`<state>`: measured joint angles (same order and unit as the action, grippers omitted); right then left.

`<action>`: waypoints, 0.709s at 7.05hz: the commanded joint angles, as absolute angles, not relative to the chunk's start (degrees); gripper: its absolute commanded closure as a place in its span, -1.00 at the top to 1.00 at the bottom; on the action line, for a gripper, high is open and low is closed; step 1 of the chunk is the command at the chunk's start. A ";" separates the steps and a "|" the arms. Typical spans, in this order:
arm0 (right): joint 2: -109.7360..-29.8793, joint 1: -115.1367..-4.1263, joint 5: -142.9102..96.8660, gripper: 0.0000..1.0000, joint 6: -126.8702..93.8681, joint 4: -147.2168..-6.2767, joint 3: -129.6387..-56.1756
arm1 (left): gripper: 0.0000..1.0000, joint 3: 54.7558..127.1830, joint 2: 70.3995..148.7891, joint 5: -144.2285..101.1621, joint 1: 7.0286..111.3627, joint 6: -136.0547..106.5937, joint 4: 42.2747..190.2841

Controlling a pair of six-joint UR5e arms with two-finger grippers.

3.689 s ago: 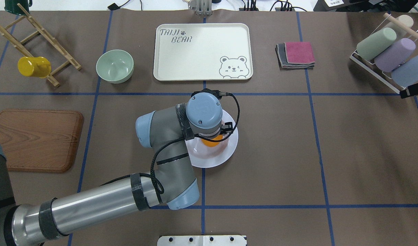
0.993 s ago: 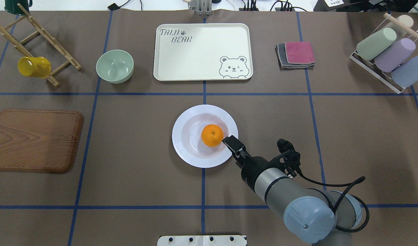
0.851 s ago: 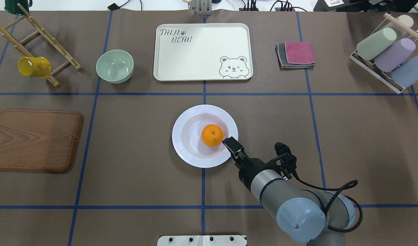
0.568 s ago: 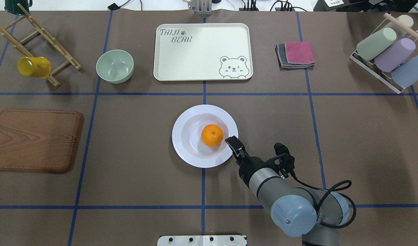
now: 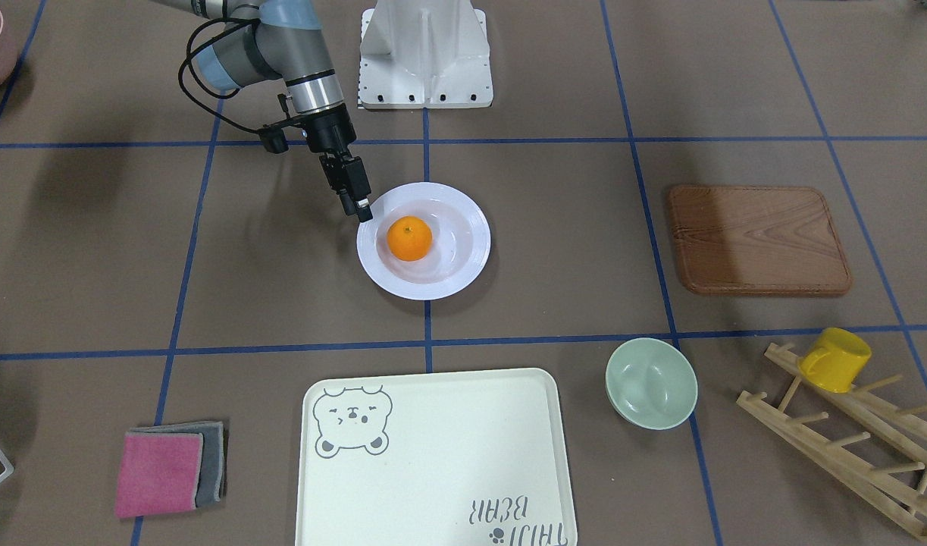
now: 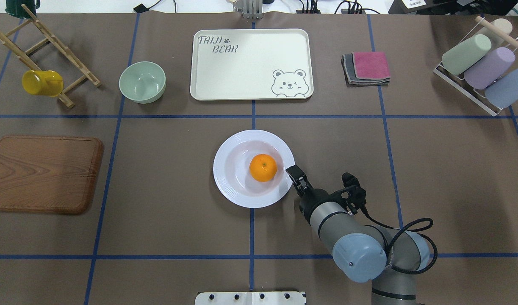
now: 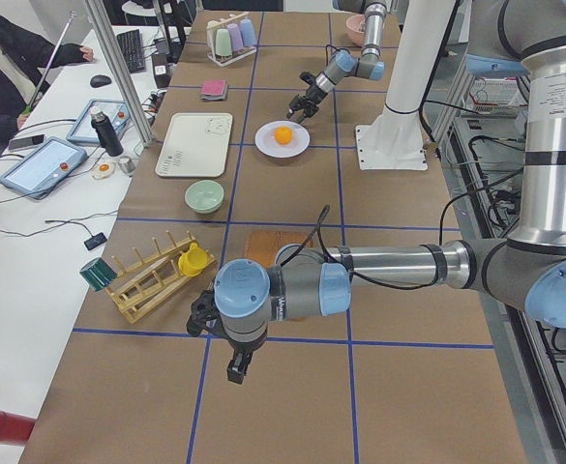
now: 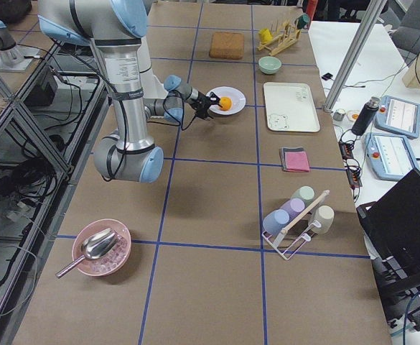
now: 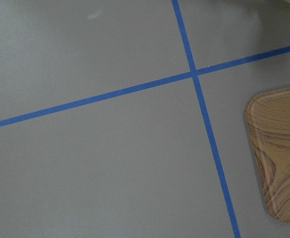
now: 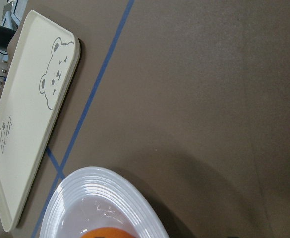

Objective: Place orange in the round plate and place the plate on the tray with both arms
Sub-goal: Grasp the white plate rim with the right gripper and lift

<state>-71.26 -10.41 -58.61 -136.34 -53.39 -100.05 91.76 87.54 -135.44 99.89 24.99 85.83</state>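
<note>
While the tray point(image 6: 250, 63) reads "TAIJI BEAR", right jaws sit at the round plate point(image 6: 225, 186), whether pinching it I cannot tell.

A bright orange point(image 6: 263, 167), stem dot up, sits in the well of the glossy white plate point(image 6: 231, 186), slightly toward 3 o'clock. The plate lies flat mid-counter point(image 6: 157, 190). The cream bear tray point(image 6: 250, 63) lies apart at its 12 o'clock. The right fingers point(image 6: 293, 171) are at the plate's 3 o'clock rim, contact unclear.
</note>
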 commanded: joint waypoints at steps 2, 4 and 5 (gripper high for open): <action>-67.15 -11.07 -58.62 0.34 -136.93 -53.35 -95.98 | 0.97 91.85 87.54 -135.44 99.84 24.96 85.87; -67.06 -11.07 -58.62 0.32 -137.02 -53.26 -95.54 | 0.98 91.85 87.63 -135.44 99.76 24.96 85.87; -66.97 -11.07 -58.62 0.00 -138.07 -53.26 -95.71 | 0.98 91.93 87.63 -135.44 99.76 24.96 85.87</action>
<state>-67.08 -11.07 -58.62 -137.25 -53.29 -95.71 91.87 87.59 -135.44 99.77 24.96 85.87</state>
